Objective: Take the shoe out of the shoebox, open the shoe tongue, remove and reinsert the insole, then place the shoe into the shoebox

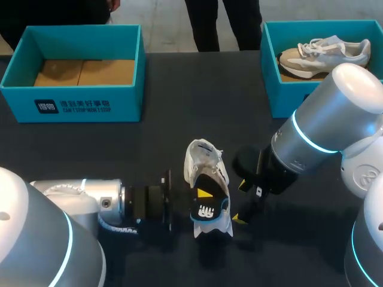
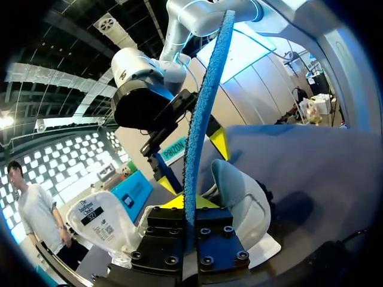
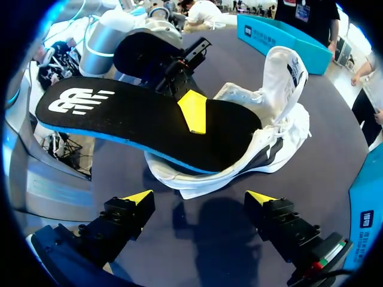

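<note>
Pinching the insole flat between its two fingers, the left claw holds it half out of the shoe, I think so it can slide in or out. The shoe lies on the table between both arms, well away from the empty box. The right claw hangs just beside the shoe, fingers wide apart and holding nothing. The left wrist view shows only the insole's thin blue edge. The right wrist view shows its black top, far end tucked inside the shoe.
</note>
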`<state>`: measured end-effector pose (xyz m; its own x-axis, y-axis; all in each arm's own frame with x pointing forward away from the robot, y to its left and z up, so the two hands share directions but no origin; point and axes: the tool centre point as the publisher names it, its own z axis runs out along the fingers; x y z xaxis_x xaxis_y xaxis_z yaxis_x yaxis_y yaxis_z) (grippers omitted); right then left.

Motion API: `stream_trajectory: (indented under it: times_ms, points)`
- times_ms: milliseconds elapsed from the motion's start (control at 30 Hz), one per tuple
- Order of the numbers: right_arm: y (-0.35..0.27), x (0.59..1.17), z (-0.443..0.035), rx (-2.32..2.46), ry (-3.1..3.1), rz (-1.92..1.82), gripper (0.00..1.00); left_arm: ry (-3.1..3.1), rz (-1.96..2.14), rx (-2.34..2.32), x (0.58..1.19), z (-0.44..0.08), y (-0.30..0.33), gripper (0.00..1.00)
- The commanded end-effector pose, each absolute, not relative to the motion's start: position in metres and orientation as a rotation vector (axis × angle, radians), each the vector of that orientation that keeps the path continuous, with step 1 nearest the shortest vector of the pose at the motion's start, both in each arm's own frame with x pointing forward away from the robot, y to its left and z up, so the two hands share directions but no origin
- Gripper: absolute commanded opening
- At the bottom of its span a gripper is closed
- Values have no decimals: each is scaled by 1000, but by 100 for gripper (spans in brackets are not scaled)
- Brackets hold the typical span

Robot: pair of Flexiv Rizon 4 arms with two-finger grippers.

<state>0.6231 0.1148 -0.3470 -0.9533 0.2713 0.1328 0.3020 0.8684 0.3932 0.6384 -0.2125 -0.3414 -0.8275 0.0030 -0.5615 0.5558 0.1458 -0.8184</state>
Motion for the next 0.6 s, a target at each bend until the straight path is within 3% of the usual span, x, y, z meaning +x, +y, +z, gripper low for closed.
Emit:
stream_trajectory:
  times_ms: [33,133,267,600]
  points:
    - [116,622,-347,-458,-2969,-639,100,2005,-1727,538,634,-339,-209,0]
    - [116,622,-347,-458,-2969,-639,100,2005,-1729,541,633,-339,-210,0]
    - [116,622,-347,-458,-2969,-639,100,2006,-1732,549,631,-338,-210,16]
    - [116,622,-347,-458,-2969,-639,100,2001,-1733,566,628,-336,-212,27]
